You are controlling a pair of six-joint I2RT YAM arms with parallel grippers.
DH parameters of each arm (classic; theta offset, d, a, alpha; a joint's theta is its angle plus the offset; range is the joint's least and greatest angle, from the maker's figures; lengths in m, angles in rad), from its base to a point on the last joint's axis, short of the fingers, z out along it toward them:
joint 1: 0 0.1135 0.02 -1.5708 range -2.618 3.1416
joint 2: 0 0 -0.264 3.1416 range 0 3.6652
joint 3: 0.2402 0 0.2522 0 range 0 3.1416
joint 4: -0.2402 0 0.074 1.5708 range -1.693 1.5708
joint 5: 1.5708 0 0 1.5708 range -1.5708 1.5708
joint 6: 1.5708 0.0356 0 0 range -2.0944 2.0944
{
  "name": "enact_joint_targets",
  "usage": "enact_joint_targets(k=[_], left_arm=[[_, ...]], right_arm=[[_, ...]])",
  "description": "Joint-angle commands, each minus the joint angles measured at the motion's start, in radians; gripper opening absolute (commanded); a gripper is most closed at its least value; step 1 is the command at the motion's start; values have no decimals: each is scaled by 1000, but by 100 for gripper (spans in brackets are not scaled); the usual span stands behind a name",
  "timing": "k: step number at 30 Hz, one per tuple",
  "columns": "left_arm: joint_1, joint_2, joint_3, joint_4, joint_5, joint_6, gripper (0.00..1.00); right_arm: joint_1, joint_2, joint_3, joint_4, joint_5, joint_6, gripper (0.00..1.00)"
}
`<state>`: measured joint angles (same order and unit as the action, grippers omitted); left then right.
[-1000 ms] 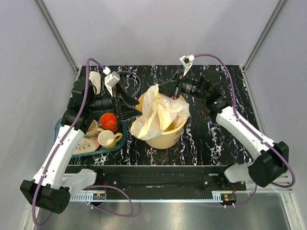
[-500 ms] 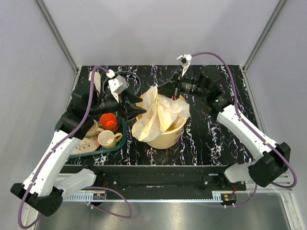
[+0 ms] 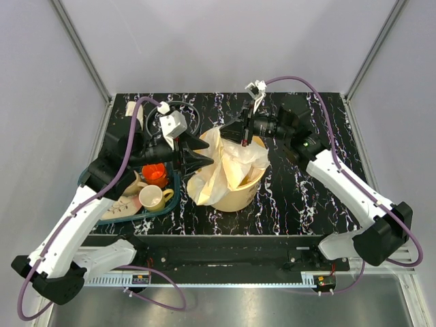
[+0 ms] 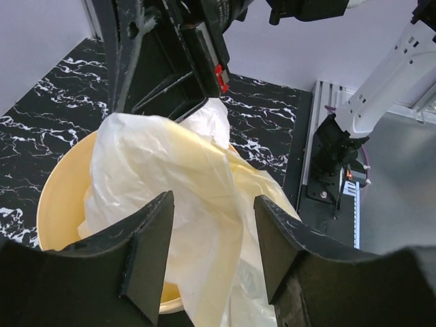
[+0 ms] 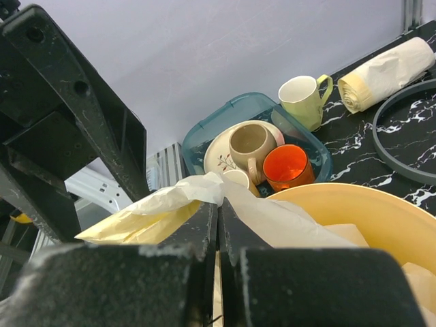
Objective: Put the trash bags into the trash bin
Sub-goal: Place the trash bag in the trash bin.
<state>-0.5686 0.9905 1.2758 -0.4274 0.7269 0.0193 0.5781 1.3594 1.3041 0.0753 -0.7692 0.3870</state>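
Far left: teal tray [image 5: 211, 129] holding an orange cup [image 5: 286, 167], a tan mug [image 5: 251, 144], a cream mug [image 3: 153, 197] and a plate [image 5: 218, 153]. Behind the tray you have a pale roll of film [image 5: 385, 71] lying on the black marbled table [image 3: 306, 191], just beside a dark ring [image 5: 377, 133].

Left gripper [image 4: 212, 201] sits at the bin's left side, pointed at the bag. Its 2 fingers [image 4: 151, 252] are spread, with crinkled film in the gap between them. You can't tell from the wrist view whether either pad actually touches the film.

Centre: trash bin [image 3: 238, 199] is upright on the table, just right of the tray. Trash bag [image 3: 225, 167] is a loose, bunched sheet, partly down inside the bin. 1 flap hangs over the rim on the left and near side, outside the wall.

Right gripper [image 5: 218, 208] is at the bin's far rim, above it. Its fingers are pressed together and pinch a fold of the bag's top edge, so the film stands up from the bin there. The right arm reaches in from the right.
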Motion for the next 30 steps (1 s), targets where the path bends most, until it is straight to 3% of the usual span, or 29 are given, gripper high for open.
enact_joint_targets(k=[1, 5, 9, 10, 13, 18, 19, 20, 23, 24, 30], left_arm=[[-43, 10, 43, 10, -53, 5, 54], [-66, 20, 33, 4, -89, -15, 54], [-65, 30, 36, -16, -159, -16, 39], [-65, 25, 34, -13, -175, -16, 29], [-65, 20, 31, -11, -234, -16, 14], [-63, 27, 28, -17, -236, -61, 0], [-60, 16, 20, -19, -236, -67, 0], [-57, 10, 17, -20, -242, -68, 0], [-25, -21, 19, -13, -239, -71, 0], [-14, -21, 23, -14, -241, -77, 0], [122, 20, 57, 32, -130, -195, 0]], right_arm=[[20, -29, 38, -5, 15, -48, 0], [26, -29, 44, -5, 19, -54, 0], [31, -34, 44, -5, 15, -56, 0], [32, -39, 44, -9, 15, -59, 0], [37, -46, 46, -32, 25, -74, 0], [43, -51, 50, -55, 59, -91, 1], [42, -52, 60, -98, 71, -100, 7], [42, -51, 99, -132, 76, -112, 34], [42, -37, 234, -374, 110, -230, 76], [40, -39, 266, -494, 123, -299, 80], [34, -92, 432, -835, 287, -468, 96]])
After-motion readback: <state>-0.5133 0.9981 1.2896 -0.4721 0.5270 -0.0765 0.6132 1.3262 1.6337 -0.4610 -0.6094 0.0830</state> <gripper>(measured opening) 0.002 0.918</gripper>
